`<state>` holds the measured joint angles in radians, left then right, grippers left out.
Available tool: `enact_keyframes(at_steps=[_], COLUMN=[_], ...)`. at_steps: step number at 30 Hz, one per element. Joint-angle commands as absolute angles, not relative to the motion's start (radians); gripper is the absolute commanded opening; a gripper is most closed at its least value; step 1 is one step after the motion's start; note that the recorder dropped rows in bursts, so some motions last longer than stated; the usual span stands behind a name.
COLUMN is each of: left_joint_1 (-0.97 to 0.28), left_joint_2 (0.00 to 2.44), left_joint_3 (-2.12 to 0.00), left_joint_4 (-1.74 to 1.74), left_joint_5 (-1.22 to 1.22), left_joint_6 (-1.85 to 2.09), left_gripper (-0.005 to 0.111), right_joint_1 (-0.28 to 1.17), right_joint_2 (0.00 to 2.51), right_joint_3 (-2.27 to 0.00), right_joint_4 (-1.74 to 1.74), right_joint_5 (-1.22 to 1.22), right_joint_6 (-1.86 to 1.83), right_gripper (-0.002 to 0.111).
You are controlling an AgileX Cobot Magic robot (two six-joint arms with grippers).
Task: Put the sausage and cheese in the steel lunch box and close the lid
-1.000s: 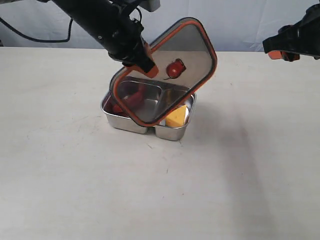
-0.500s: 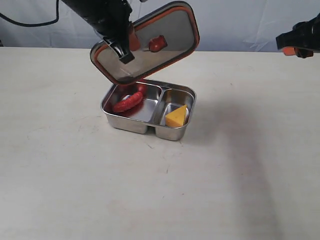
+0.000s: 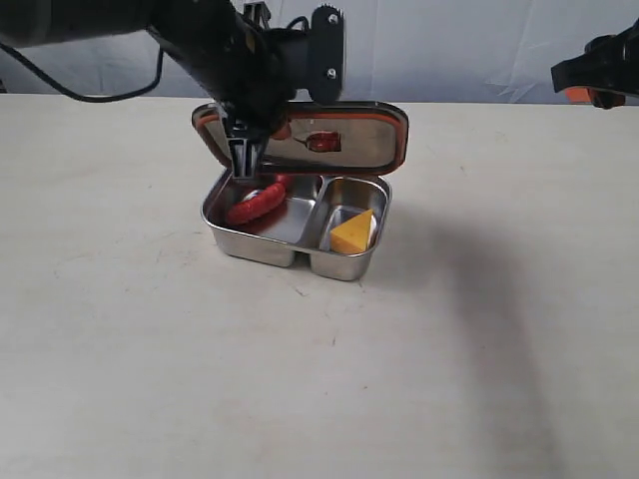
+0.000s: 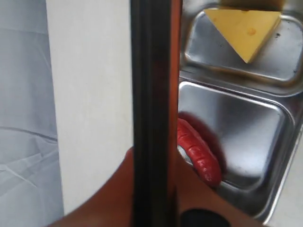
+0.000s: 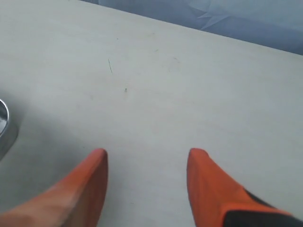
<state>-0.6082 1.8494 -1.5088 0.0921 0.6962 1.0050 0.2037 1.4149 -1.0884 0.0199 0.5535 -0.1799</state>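
The steel lunch box (image 3: 262, 250) sits mid-table with the red sausage (image 3: 257, 203) in its larger compartment and the yellow cheese (image 3: 351, 233) in the smaller one. The clear lid (image 3: 349, 145) with its orange rim hovers steeply tilted just above the box's far edge, and my left gripper (image 3: 243, 150) is shut on the lid's left edge. In the left wrist view the lid (image 4: 150, 113) runs edge-on between the orange fingers, with the sausage (image 4: 199, 153), cheese (image 4: 246, 26) and lunch box (image 4: 236, 127) beyond. My right gripper (image 5: 147, 158) hangs open over bare table, far right.
A blue-grey backdrop rises behind the table's far edge. The rim of the lunch box (image 5: 4, 124) just shows at the side of the right wrist view. Pale tabletop (image 3: 300, 379) stretches in front of the box.
The lid has turned until its long edge is almost level, still steeply tilted, and come down close above the box. The left arm turned and lowered with it. The right arm barely moved.
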Motion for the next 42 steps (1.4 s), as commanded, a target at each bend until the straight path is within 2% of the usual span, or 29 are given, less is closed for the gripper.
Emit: enact_keyframes(at_steps=[1,8,18,25,29,37,42], left_joint_1=[-0.679,-0.714,-0.825,-0.829,-0.829,-0.829,-0.829], left_joint_2=[1.84,1.84,1.84,1.84,1.846,1.875,1.879], left_joint_3=[-1.448,-1.357,-1.126,-1.065,-1.065,-1.065,-1.065], left_joint_4=[0.34,0.693,0.804,0.803,0.802,0.797,0.797], left_joint_5=[0.559,0.533,0.469,0.421,0.418,0.416,0.399], left_joint_6=[0.801,0.468,0.244,0.2,0.187,0.155,0.132], left_gripper=[0.0,0.0,0.0,0.0,0.0,0.0,0.0], right_joint_1=[0.198,0.198,0.198,0.198,0.198,0.2,0.2], right_joint_2=[1.407,1.407,1.407,1.407,1.419,1.525,1.608], right_joint_3=[-1.08,-1.011,-0.991,-0.991,-0.981,-0.839,-0.789], right_joint_4=[0.0,0.0,0.008,0.087,0.297,0.627,1.078], right_joint_5=[0.536,0.461,0.429,0.443,0.513,0.446,0.448], right_joint_6=[-0.179,-0.179,-0.179,-0.179,-0.184,-0.202,-0.438], right_gripper=[0.05,0.05,0.05,0.05,0.05,0.05,0.05])
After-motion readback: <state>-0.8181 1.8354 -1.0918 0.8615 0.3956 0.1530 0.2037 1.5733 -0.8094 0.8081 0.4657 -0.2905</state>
